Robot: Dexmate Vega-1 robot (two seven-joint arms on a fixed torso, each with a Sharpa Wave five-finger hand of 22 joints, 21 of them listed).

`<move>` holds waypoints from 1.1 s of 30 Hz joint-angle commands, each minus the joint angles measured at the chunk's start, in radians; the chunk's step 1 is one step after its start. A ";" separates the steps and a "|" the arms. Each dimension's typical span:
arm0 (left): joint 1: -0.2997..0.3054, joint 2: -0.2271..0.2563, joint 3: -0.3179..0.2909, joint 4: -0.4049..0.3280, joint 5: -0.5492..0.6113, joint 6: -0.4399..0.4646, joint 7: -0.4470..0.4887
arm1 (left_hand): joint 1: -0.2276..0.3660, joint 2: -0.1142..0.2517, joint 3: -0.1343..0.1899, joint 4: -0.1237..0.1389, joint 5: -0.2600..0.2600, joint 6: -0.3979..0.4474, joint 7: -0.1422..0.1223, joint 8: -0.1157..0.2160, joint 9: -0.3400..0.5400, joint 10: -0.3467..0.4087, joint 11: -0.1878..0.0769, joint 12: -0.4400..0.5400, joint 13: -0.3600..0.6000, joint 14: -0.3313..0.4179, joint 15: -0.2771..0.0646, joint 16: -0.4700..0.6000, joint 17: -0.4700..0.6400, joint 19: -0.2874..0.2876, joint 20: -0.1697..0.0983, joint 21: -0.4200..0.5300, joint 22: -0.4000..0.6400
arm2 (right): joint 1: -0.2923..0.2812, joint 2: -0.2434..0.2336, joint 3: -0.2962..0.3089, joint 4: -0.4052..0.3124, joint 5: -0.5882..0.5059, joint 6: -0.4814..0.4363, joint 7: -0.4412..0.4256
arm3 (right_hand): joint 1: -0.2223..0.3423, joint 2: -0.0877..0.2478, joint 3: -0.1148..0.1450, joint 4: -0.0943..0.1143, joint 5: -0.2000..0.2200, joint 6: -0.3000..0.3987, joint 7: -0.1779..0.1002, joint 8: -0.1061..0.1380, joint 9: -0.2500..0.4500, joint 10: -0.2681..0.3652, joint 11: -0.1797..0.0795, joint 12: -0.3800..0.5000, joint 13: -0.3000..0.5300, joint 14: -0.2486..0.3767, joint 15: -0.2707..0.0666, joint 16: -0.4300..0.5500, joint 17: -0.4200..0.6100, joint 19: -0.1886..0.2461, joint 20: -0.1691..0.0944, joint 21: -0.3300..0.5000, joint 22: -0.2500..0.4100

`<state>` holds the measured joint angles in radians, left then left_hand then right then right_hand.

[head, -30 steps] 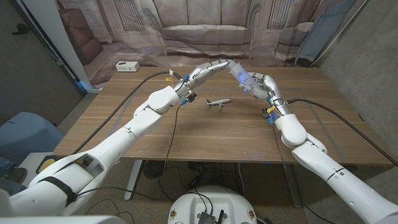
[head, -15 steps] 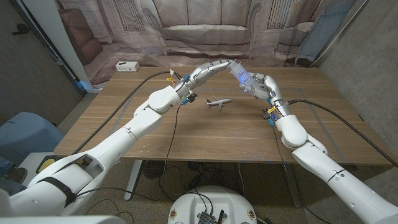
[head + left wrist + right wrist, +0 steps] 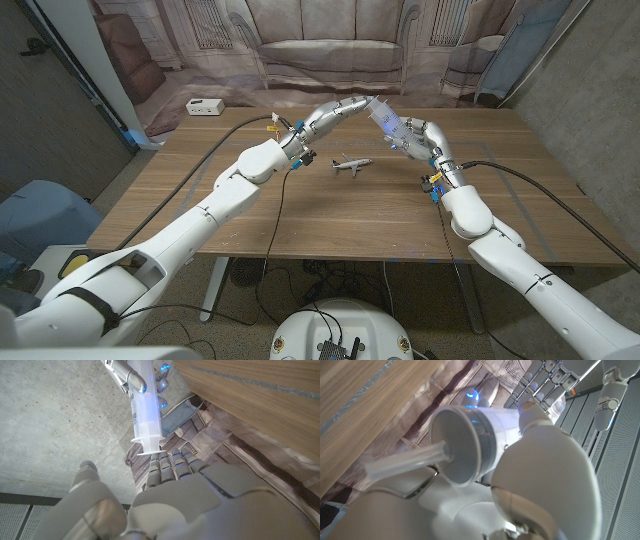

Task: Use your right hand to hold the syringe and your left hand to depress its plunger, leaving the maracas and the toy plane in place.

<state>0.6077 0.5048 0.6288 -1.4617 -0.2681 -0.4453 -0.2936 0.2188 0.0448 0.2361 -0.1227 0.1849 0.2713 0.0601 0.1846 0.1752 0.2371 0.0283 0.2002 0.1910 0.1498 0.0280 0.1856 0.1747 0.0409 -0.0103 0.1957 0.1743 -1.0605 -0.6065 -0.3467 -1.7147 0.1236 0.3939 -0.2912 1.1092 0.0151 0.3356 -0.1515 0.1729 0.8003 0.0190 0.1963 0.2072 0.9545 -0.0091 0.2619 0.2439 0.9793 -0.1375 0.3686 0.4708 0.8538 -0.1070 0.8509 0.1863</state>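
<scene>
Gripping the syringe point(image 3: 386, 121) by its barrel above the tabletop point(image 3: 330, 215), the right hand point(image 3: 420, 140) holds light, stiff, slippery plastic, so the left hand's point(image 3: 340, 111) extended fingertips should push the plunger squarely.

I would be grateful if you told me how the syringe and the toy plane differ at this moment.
The syringe is held up off the table in the right hand, with the left hand at its plunger end; the toy plane lies untouched on the table. The syringe is translucent and tilted; the plane is white, opaque and level. Both are small and pale.
</scene>
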 commanded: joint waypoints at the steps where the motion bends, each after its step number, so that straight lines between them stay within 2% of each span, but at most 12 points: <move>1: 0.008 -0.003 -0.013 0.001 0.001 -0.021 0.023 | 0.009 0.004 -0.001 0.001 0.000 -0.002 -0.006 0.001 0.003 -0.002 -0.007 0.005 0.001 -0.001 0.002 -0.001 0.002 0.008 0.004 0.000 0.003 | -0.002 0.004 0.002 0.004 0.010 -0.003 0.000 | -0.102 0.174 0.197 0.190 0.006 0.013 -0.004 0.005 0.003 0.027 0.013 0.004 0.003 0.014 -0.046 0.001 0.002 -0.007 -0.046 0.006 -0.001; 9: 0.011 -0.013 -0.016 0.013 -0.009 -0.036 0.027 | 0.009 0.004 -0.001 0.001 0.000 -0.003 -0.005 0.001 0.003 0.000 -0.008 0.005 0.001 0.000 0.000 -0.001 0.002 0.009 0.004 0.000 0.003 | -0.001 0.006 -0.001 0.008 0.011 -0.001 0.001 | -0.102 0.174 0.198 0.189 0.006 0.013 -0.002 0.005 0.003 0.029 0.016 0.004 0.002 0.014 -0.047 0.001 0.003 -0.008 -0.045 0.011 -0.001; 11: 0.012 -0.015 -0.017 0.014 -0.015 -0.036 0.025 | 0.010 0.004 -0.001 0.001 0.000 -0.016 -0.008 -0.004 0.003 -0.005 -0.014 0.003 0.001 -0.002 0.002 -0.001 0.002 0.004 0.019 -0.001 0.004 | -0.001 0.006 -0.001 0.009 0.014 -0.001 0.004 | -0.102 0.174 0.198 0.188 0.006 0.013 -0.003 0.005 0.003 0.028 0.010 0.004 0.002 0.014 -0.046 0.001 0.003 -0.007 -0.046 0.012 -0.001; 14: 0.012 -0.017 -0.016 0.016 -0.015 -0.039 0.025 | 0.010 0.003 -0.002 0.001 0.000 -0.034 -0.010 -0.009 0.003 -0.012 -0.012 0.001 0.001 -0.004 0.004 -0.002 0.002 0.003 0.022 -0.002 0.004 | 0.001 0.007 -0.003 0.011 0.017 -0.003 0.006 | -0.102 0.174 0.199 0.188 0.006 0.014 -0.003 0.005 0.003 0.029 0.012 0.005 0.002 0.015 -0.047 0.001 0.003 -0.007 -0.046 0.014 -0.001; 21: 0.011 -0.019 -0.017 0.018 -0.015 -0.041 0.026 | 0.011 0.003 -0.002 0.000 0.000 -0.047 -0.017 -0.011 0.003 -0.020 -0.016 -0.001 0.001 -0.010 0.003 -0.003 0.003 0.002 0.024 -0.001 0.004 | 0.004 0.006 -0.005 0.011 0.015 -0.003 0.007 | -0.103 0.174 0.200 0.187 0.005 0.015 -0.002 0.005 0.003 0.031 0.018 0.005 0.002 0.019 -0.047 0.002 0.003 -0.008 -0.045 0.018 -0.002; 33: 0.017 -0.019 -0.022 0.015 -0.014 -0.042 0.040 | 0.013 0.002 -0.002 -0.001 0.001 -0.073 -0.023 -0.013 0.002 -0.037 -0.019 -0.005 0.001 -0.019 0.001 -0.005 0.003 -0.002 0.027 -0.002 0.004 | 0.002 0.001 -0.003 0.004 0.015 -0.010 0.008 | -0.104 0.173 0.200 0.186 0.005 0.016 -0.003 0.005 0.003 0.030 0.011 0.005 0.003 0.018 -0.047 0.001 0.004 -0.010 -0.045 0.024 -0.002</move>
<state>0.6199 0.4869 0.6115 -1.4453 -0.2819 -0.4862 -0.2655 0.2189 0.0449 0.2361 -0.1227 0.1849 0.2065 0.0392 0.1769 0.1767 0.2085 0.0104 0.1992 0.1912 0.1370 0.0301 0.1807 0.1747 0.0393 0.0091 0.1957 0.1743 -1.0586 -0.6024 -0.3496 -1.7053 0.1373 0.3893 -0.2845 1.1092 0.0151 0.3387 -0.1547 0.1739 0.8021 0.0173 0.1955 0.2063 0.9545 -0.0091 0.2619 0.2438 0.9794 -0.1375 0.3685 0.4706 0.8464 -0.1033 0.8672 0.1812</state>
